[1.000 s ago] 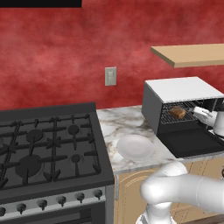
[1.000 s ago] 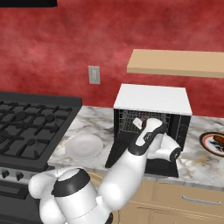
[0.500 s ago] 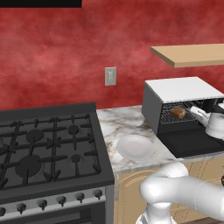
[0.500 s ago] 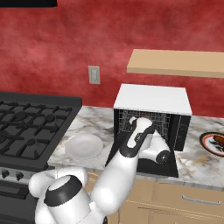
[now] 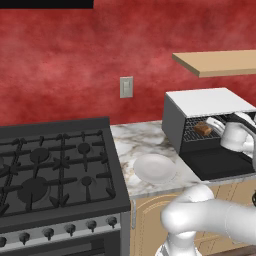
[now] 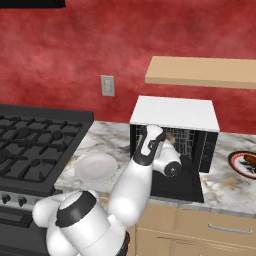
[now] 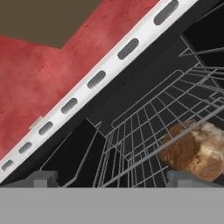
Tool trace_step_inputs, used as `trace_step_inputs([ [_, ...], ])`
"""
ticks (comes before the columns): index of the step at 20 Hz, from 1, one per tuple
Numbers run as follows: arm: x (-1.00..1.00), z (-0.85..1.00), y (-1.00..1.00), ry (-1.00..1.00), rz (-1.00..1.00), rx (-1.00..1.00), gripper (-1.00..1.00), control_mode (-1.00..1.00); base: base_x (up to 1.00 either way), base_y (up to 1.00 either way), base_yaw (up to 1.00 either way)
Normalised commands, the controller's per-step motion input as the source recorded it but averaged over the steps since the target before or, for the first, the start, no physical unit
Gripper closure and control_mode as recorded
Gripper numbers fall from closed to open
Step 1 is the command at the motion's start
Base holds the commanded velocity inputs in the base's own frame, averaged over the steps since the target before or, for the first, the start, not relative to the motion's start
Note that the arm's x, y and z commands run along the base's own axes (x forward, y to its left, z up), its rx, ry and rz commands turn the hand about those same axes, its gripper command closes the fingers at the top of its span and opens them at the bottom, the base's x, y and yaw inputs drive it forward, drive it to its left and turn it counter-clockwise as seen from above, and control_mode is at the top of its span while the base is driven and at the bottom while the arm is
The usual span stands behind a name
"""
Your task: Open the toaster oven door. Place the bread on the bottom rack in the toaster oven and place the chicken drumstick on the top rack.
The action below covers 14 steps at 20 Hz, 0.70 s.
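Inside toaster oven (image 6: 172, 114): gripper (image 7: 112, 178) jaws wide, empty; bread (image 7: 196, 151) beside; white plate (image 5: 154, 168) left.

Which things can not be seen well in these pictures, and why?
- Black toaster oven: right base view, the white arm covers the left of its racks.
- Brown bread piece: left base view, too small to tell which rack carries it.
- Round dark-rimmed plate with food: right base view, cut by the right edge.

We see the toaster oven (image 5: 205, 102) with its door (image 5: 220, 165) folded down flat; bread (image 5: 202, 128) lies on a wire rack inside.
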Motion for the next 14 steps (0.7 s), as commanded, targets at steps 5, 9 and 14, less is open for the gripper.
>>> trace_step_inputs([
  [5,0.16,-0.09,0.0,0.0,0.0,0.0,-1.0,-1.0,0.0,0.0,0.0],
  [9,0.16,-0.1,0.0,0.0,0.0,0.0,-1.0,-1.0,0.0,0.0,0.0],
  [14,0.05,-0.16,0.0,0.0,0.0,0.0,-1.0,-1.0,0.0,0.0,0.0],
])
